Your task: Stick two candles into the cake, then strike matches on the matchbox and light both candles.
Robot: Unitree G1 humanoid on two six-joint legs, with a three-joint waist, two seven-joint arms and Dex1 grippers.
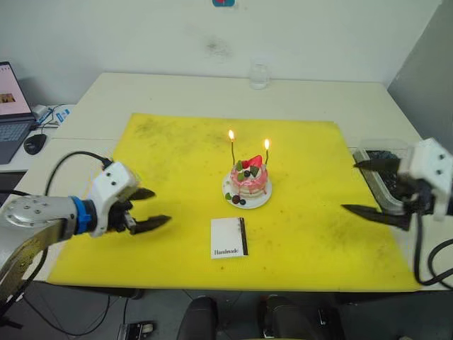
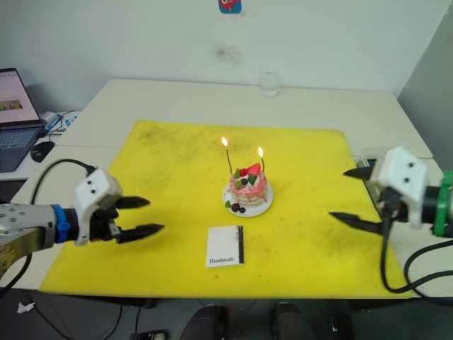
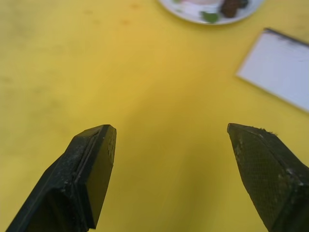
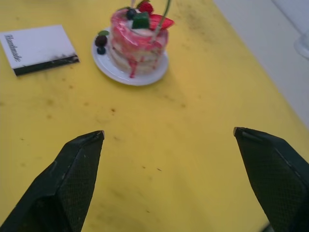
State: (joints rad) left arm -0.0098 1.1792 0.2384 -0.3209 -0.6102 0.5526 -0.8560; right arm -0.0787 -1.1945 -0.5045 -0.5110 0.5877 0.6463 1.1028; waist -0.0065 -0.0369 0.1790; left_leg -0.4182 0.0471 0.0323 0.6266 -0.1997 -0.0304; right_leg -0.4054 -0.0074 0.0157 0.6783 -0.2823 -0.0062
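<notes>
Hands are both spread and empty: the left hand (image 1: 150, 207) hovers over the left side of the yellow mat (image 1: 177, 234), the right hand (image 1: 368, 186) over its right edge, each well apart from the cake (image 1: 250, 180) at the mat's middle. Both candles (image 1: 232, 147) stand in the cake with flames lit, and the matchbox (image 1: 229, 237) lies just near of the plate. Judging by this, what remains is to hold both arms wide and low, so no sleeve or cable brushes the flames.

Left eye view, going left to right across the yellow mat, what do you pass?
Left gripper with open black fingers → flat white "Handmade" matchbox → small pink cake on a white plate → right gripper with open black fingers.
</notes>
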